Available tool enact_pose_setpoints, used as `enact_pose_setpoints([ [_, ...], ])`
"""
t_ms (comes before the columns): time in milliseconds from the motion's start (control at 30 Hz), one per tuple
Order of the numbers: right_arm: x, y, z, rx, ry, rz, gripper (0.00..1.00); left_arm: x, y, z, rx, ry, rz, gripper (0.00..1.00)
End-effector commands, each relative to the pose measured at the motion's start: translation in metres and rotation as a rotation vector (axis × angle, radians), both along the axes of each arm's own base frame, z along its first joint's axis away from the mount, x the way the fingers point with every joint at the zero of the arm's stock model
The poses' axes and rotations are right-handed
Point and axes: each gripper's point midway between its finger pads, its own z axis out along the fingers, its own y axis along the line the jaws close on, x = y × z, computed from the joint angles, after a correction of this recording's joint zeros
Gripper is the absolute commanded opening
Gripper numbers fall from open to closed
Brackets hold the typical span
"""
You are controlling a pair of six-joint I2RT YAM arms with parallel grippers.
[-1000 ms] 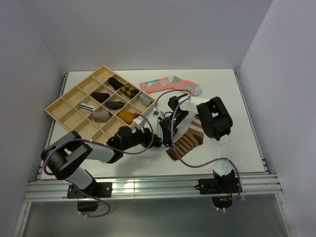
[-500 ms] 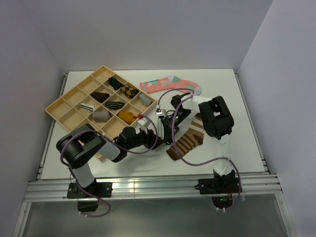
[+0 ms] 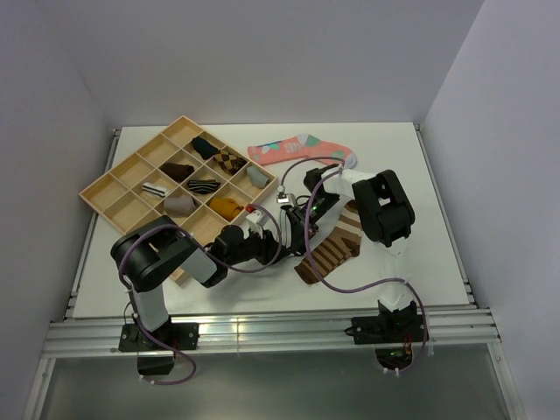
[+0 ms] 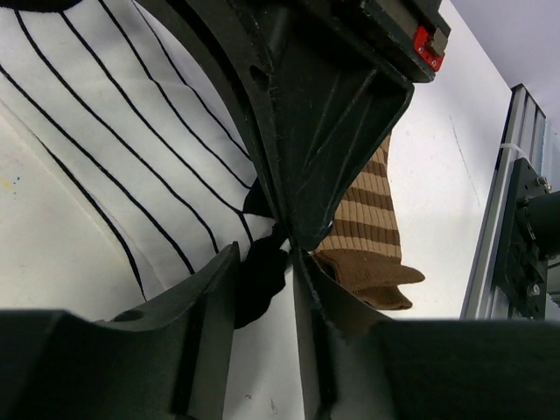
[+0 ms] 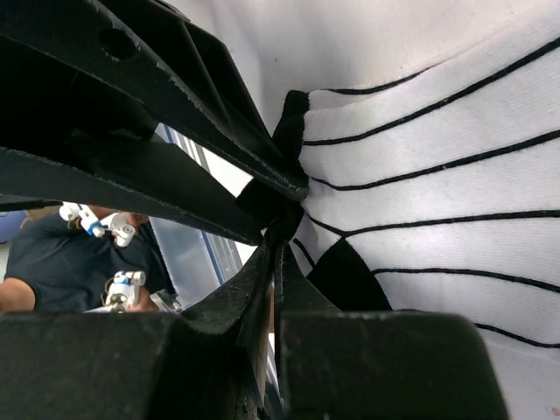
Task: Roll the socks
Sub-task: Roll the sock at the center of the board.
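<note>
The white sock (image 4: 105, 131) with thin black stripes lies spread at the upper left of the left wrist view, and fills the right side of the right wrist view (image 5: 437, 166). My right gripper (image 5: 278, 238) is shut on its black end; it also shows at mid-table (image 3: 308, 213). My left gripper (image 4: 264, 262) is open around that same black end, which touches one finger (image 4: 206, 315) only. From above, the left gripper (image 3: 285, 249) meets the right one. The brown sock (image 3: 332, 249) with tan bands lies flat beside them, its cuff (image 4: 367, 262) behind my left fingers.
A wooden compartment tray (image 3: 105, 188) with several rolled socks sits at the back left. A coral-pink sock (image 3: 302, 149) lies at the back centre. An aluminium rail (image 3: 262, 332) runs along the table's near edge.
My left arm has reached to the right, bringing its gripper up to the right gripper's tips, and its jaws have narrowed a little. The right gripper has held still.
</note>
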Motion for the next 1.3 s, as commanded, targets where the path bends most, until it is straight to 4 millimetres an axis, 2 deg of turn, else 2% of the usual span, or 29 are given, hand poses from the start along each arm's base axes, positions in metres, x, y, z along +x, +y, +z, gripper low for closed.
enact_pose_setpoints([
  [0,0.007,0.004,0.006,0.024,0.014,-0.017,0.06,0.010,-0.012,0.018,-0.066,-0.040,0.010,0.35],
  [100,0.007,0.004,0.005,0.023,0.010,-0.022,0.06,0.010,-0.014,0.017,-0.071,-0.027,0.011,0.29],
  [200,0.009,0.003,0.002,0.010,0.002,-0.027,0.06,0.009,-0.014,0.012,-0.068,-0.004,0.013,0.15],
  [233,0.009,0.002,0.000,0.000,-0.003,-0.027,0.06,0.010,-0.014,0.011,-0.064,0.001,0.016,0.05],
  [267,0.009,0.002,-0.001,-0.009,-0.004,-0.031,0.08,0.009,-0.013,0.007,-0.053,0.016,0.019,0.00],
  [333,0.012,-0.001,-0.004,-0.029,-0.039,-0.032,0.12,0.008,-0.013,0.004,-0.050,0.037,0.021,0.00],
  [400,0.018,-0.002,-0.007,-0.048,-0.082,-0.045,0.20,0.006,-0.012,0.001,-0.043,0.065,0.020,0.00],
  [600,0.041,-0.025,-0.004,-0.136,-0.299,-0.102,0.36,0.006,-0.010,-0.010,0.018,0.154,0.047,0.00],
  [733,0.047,-0.044,0.004,-0.162,-0.372,-0.119,0.38,0.004,-0.005,-0.018,0.084,0.218,0.069,0.00],
  [900,0.046,-0.066,0.006,-0.204,-0.429,-0.121,0.40,0.010,-0.008,-0.020,0.125,0.283,0.100,0.00],
  [1067,0.039,-0.089,-0.011,-0.310,-0.488,-0.091,0.35,0.014,-0.009,-0.021,0.165,0.362,0.136,0.00],
  [1267,0.032,-0.119,-0.034,-0.437,-0.509,-0.074,0.34,0.015,-0.012,-0.022,0.197,0.439,0.147,0.00],
])
